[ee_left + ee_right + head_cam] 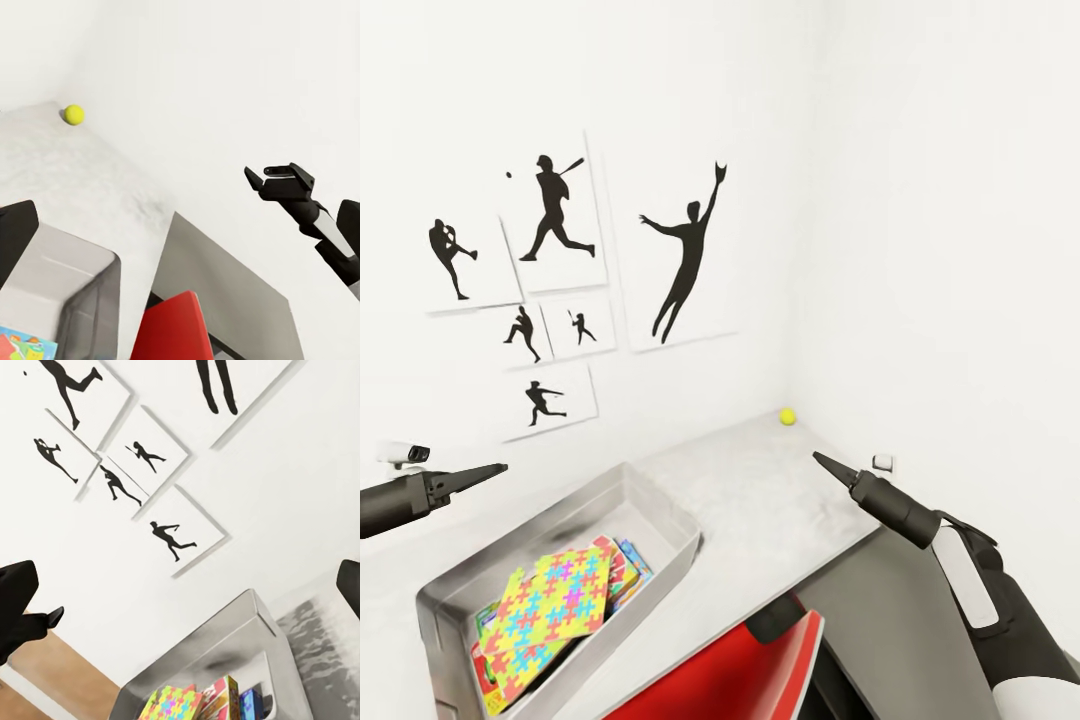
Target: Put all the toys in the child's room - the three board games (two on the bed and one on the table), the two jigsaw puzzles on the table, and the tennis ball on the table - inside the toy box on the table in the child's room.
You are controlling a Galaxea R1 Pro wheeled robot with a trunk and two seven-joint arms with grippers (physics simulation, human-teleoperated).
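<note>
The tennis ball lies in the far corner of the pale grey table, close to both walls. The toy box stands on the table's near left part. A jigsaw puzzle lies on top inside it, with printed board games leaning beside and under it. My left gripper hovers open to the left of the box, above its rim. My right gripper hovers open over the table's right edge, short of the ball, holding nothing.
A red chair is pushed in below the table's front edge. A grey panel drops from the table's right side. Black baseball silhouettes hang on the left wall. A small white device sits at far left.
</note>
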